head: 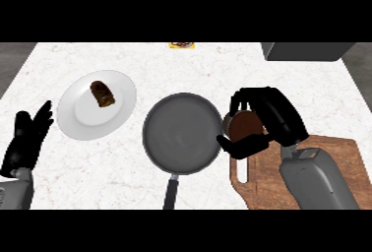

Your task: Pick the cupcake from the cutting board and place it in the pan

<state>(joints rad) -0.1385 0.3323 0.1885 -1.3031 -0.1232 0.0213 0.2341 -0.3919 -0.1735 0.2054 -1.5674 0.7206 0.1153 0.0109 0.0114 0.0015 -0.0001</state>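
Here, one cupcake point(243, 125) is held in the right hand point(267, 123), whose fingers are curled over it from above while the thumb closes in from below. Only the brown side of the cupcake is seen between the fingers; the rest is hidden by the hand. It is held just beside the right rim of the pan point(181, 133), at the left end of the board point(323, 172), and whether it is lifted clear of the counter point(218, 64) cannot be told.

One pan is seen, dark grey and round, lying near the middle of the counter with its handle pointed toward the lower edge of the view. Nothing is seen inside it.

One wooden board is seen at the lower right, partly covered by the right forearm.

One white plate point(80, 115) is placed left of the pan, apart from it, and one brown piece of food point(102, 93) is seen lying on its upper part.

The left hand point(27, 140) is shown at the left edge, with fingers straight and pointed up, holding nothing.

One small item point(181, 45) is seen at the far edge of the counter, too small to be identified. One dark grey box point(305, 50) is seen at the upper right corner.
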